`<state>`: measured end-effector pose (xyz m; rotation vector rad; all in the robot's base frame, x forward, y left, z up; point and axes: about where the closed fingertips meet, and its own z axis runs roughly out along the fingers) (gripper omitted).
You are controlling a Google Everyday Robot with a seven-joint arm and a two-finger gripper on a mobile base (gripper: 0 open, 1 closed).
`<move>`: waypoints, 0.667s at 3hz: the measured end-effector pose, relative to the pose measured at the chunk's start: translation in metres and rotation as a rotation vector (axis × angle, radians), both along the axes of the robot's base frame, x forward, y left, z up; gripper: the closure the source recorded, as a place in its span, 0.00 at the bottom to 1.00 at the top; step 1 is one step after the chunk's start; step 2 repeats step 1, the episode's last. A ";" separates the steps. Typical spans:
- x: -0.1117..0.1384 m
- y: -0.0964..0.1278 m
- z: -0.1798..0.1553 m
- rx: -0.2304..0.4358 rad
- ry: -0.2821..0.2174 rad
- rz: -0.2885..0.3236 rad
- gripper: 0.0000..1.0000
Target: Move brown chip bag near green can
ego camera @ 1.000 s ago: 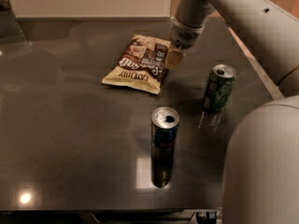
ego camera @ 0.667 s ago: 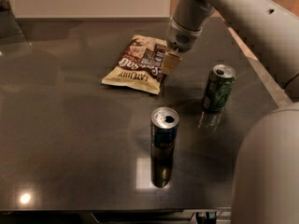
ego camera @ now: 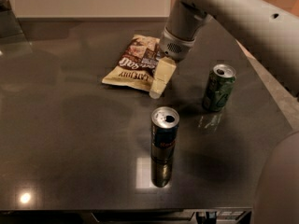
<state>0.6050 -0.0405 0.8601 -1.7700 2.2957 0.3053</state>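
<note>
The brown chip bag (ego camera: 132, 63) lies flat on the dark table at the centre back, with a dark brown middle, white lettering and cream ends. The green can (ego camera: 218, 88) stands upright to its right, well apart from the bag. My gripper (ego camera: 158, 84) hangs from the pale arm that reaches in from the upper right. It is low at the bag's right edge, over its near right corner, between the bag and the green can. I cannot tell whether it touches the bag.
A taller blue-and-silver can (ego camera: 164, 139) stands upright in front of the gripper, near the table's middle. The table's (ego camera: 70, 139) front edge runs along the bottom and its right edge slants past the green can. The robot's pale body fills the lower right corner.
My gripper has come a little toward the camera along the bag's right edge. The bag and both cans have stayed where they were.
</note>
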 end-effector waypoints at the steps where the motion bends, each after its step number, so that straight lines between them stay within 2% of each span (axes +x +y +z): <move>1: 0.000 0.000 0.000 0.000 0.000 -0.001 0.00; 2: 0.000 0.000 0.000 0.000 0.000 -0.001 0.00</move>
